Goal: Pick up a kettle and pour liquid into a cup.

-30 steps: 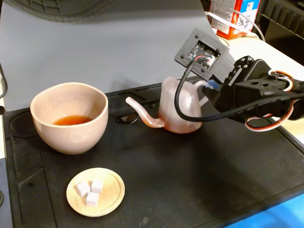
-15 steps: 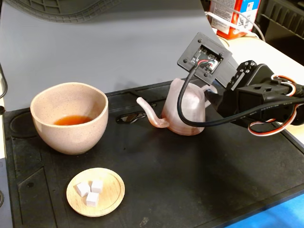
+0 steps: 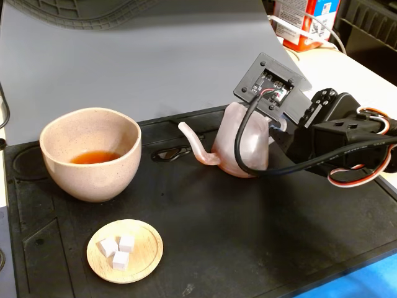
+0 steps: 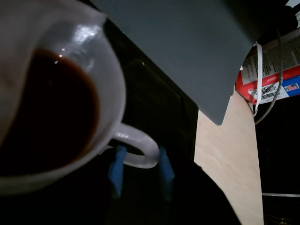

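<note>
wooden dish [image 3: 125,251] on black mat [image 3: 248,248], grey backdrop [image 3: 155,56].

- Bare black tabletop [image 3: 248,236] lies open between the pale-pink ridged plastic kettle [image 3: 248,146] and the beige speckled ceramic cup [image 3: 93,155].
- The round wooden dish of white cubes [image 3: 125,250] stands near the cup.
- A grey backdrop board [image 3: 155,56] apparently closes the far side.

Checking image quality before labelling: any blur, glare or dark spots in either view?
Fixed view: evenly lit and sharp; the kettle, cup and liquid read clearly, with faint sheen on the black mat. Wrist view: the kettle is too close and blurred, with a small glare spot on its rim; the bottom is underexposed, the blue jaws beside the handle dim.
</note>
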Controlling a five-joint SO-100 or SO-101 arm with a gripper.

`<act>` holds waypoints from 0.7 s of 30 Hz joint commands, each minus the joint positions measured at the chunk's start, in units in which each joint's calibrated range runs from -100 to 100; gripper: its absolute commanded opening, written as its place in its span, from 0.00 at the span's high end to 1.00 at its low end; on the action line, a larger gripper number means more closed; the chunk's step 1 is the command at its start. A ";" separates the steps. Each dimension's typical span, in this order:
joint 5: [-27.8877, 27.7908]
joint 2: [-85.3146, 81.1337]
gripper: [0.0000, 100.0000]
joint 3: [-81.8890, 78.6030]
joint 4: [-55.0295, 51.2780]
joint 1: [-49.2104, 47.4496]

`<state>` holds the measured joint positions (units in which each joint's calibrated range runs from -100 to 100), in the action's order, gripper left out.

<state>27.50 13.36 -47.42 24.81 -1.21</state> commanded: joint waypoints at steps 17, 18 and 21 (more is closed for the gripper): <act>8.68 -35.80 0.91 -23.27 0.13 -0.27; 10.89 -39.55 0.91 -25.36 0.13 -0.96; 16.50 -52.78 0.91 -30.44 0.13 -0.73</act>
<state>40.91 -29.62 -75.37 25.08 -1.59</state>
